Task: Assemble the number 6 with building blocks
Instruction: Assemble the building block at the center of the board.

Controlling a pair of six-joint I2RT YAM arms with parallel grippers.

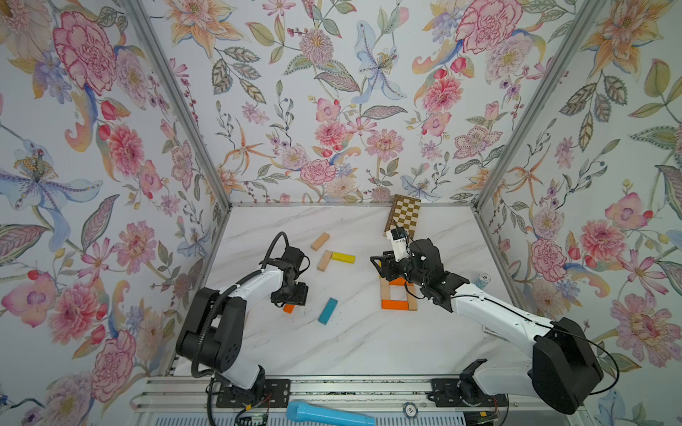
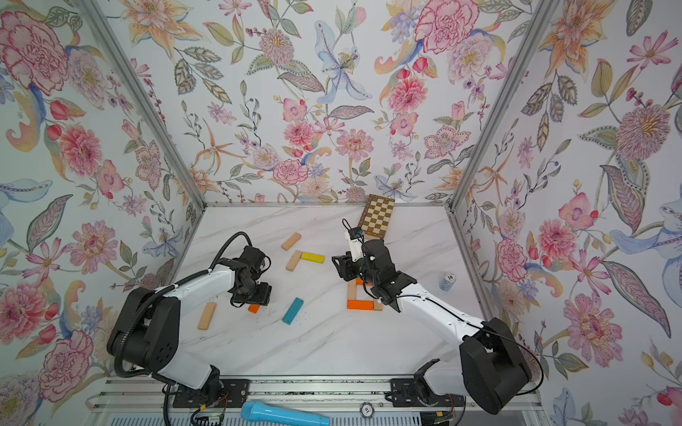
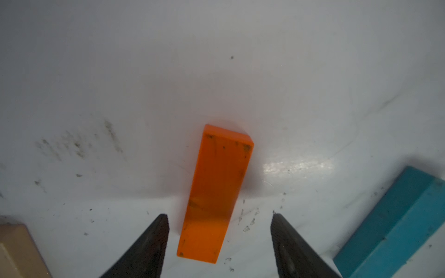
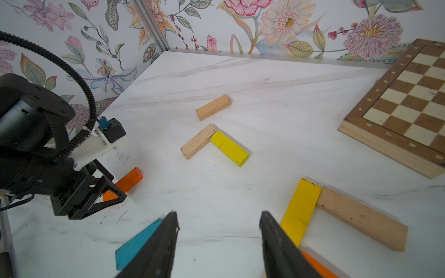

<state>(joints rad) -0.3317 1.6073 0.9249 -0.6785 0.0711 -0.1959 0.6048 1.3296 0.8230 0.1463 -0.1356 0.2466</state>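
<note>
The L claw (image 3: 219, 216) points down at the marble table (image 1: 369, 350) w/ its black fingers (image 3: 151, 245) open. One finger is on each side of a loose orange block (image 3: 216, 192). There's a gap on both sides, so it isn't squeezing it. A teal block (image 1: 327, 311) lies just to the R of that, and a beige block (image 2: 206, 315) lies on the other side by the L arm. The R claw (image 4: 218, 214) is open too, w/ nothing btw its fingers. It hangs over the top part of the number 6 (image 1: 385, 295), which sits on the R half of the table. Both top views show the 6's square loop: 2 beige side bars, an orange bottom bar (image 1: 395, 304) and an orange top bar half hidden under the R arm. The R wrist view shows a yellow stem (image 4: 301, 211) and a beige top bar (image 4: 361, 216) touching at a corner. Farther back lie 3 spare blocks: a lone beige one (image 1: 320, 241), then a beige spare (image 1: 324, 260) and a yellow spare (image 1: 343, 257) touching in an L. A chessboard (image 1: 404, 217) sits at the back wall. Poker chips (image 1: 482, 280) are stacked by the R wall, and a light-blue mic (image 1: 328, 415) lies on the front rail.
</note>
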